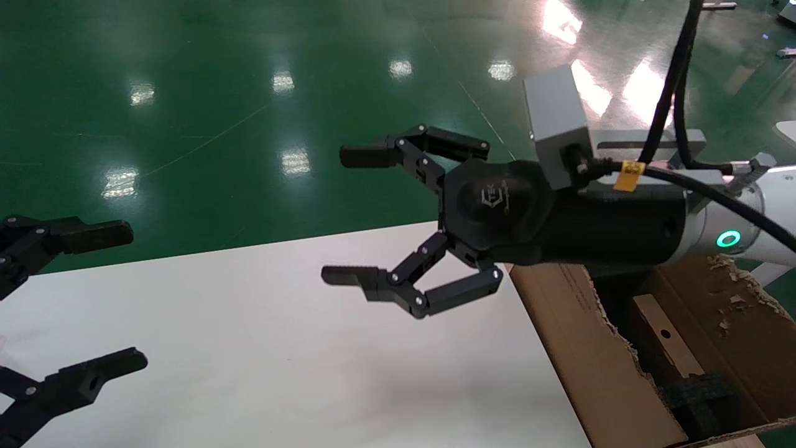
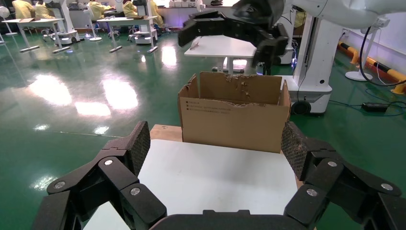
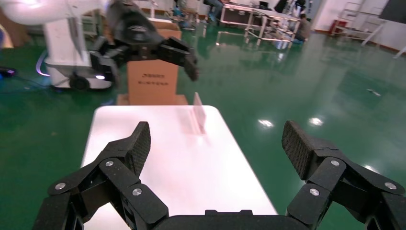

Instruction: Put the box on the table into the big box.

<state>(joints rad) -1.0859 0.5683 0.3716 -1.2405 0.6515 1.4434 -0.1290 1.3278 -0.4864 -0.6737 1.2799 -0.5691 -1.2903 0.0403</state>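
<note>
My right gripper (image 1: 360,214) hangs empty, jaws wide, over the table (image 1: 249,348) edge; holed box (image 1: 668,339) already lies in the big box (image 1: 597,354) behind it, long axis running away from me.

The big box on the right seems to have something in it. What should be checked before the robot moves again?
1. The box is inside the big box: ok, it lies there next to the black foam.
2. The right gripper holds nothing: ok, its jaws are spread wide and empty.
3. The right gripper is free of the carton's torn edges: ok, it hangs above the table, beside the carton.
4. The left gripper is out of the way: ok, it is at the table's left side with its jaws open and empty.
5. Another box is waiting on the table: cannot tell from these views.
</note>
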